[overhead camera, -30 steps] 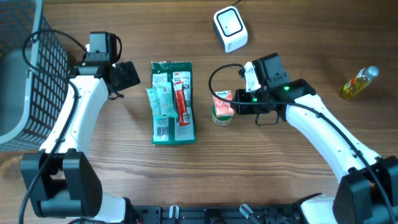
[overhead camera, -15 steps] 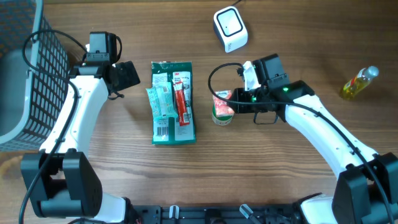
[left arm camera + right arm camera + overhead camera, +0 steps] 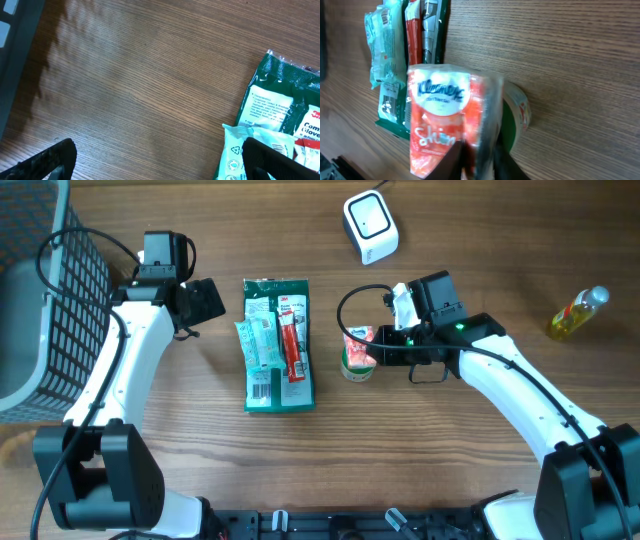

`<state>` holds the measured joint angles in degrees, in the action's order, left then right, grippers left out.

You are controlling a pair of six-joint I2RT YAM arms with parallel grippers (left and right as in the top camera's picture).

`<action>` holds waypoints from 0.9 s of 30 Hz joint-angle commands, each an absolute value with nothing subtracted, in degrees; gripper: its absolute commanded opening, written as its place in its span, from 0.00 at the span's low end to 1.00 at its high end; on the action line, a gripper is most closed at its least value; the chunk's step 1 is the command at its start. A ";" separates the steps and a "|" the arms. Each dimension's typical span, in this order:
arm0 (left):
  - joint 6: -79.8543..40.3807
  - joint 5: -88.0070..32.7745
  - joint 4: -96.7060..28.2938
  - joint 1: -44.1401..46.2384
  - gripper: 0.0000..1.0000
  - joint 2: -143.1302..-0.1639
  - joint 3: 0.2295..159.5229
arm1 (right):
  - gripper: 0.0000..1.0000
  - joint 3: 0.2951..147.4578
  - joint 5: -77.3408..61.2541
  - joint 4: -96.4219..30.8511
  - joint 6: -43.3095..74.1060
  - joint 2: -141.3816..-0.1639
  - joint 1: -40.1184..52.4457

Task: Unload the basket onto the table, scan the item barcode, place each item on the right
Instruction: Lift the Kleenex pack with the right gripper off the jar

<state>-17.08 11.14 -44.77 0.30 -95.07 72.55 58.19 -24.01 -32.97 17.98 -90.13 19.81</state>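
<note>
Pinches a red-and-white Kleenex tissue pack (image 3: 440,120) in the right gripper (image 3: 477,160), jaws pressed onto its edge, below the white scanner (image 3: 370,225) in the overhead view and well apart from it, over a green-topped tub (image 3: 358,367); touching the tub or not, cannot tell. Holds the left gripper (image 3: 157,160) spread wide over bare table (image 3: 125,75), far to the scanner's lower left, just beside a green packet (image 3: 278,345) carrying slim sachets. Elsewhere: a yellow bottle (image 3: 577,312) to the scanner's lower right, a wire basket (image 3: 60,280) far off to its left.
</note>
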 commanded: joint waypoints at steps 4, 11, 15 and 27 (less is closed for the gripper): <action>-17.17 11.64 -44.77 0.14 1.00 -95.53 72.27 | 0.04 57.56 -25.69 -32.16 18.24 -91.00 19.57; -17.17 11.64 -44.77 0.14 1.00 -95.53 72.27 | 0.04 58.92 -52.29 -28.12 17.91 -86.50 13.37; -17.17 11.64 -44.77 0.14 1.00 -95.53 72.27 | 0.04 58.92 -74.65 -26.57 12.60 -85.82 7.99; -17.17 11.64 -44.77 0.14 1.00 -95.53 72.27 | 0.04 58.92 -93.03 -25.32 13.74 -84.44 4.47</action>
<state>-17.08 11.14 -44.77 0.30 -95.07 72.55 58.22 -89.08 -25.74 11.94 -86.87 4.67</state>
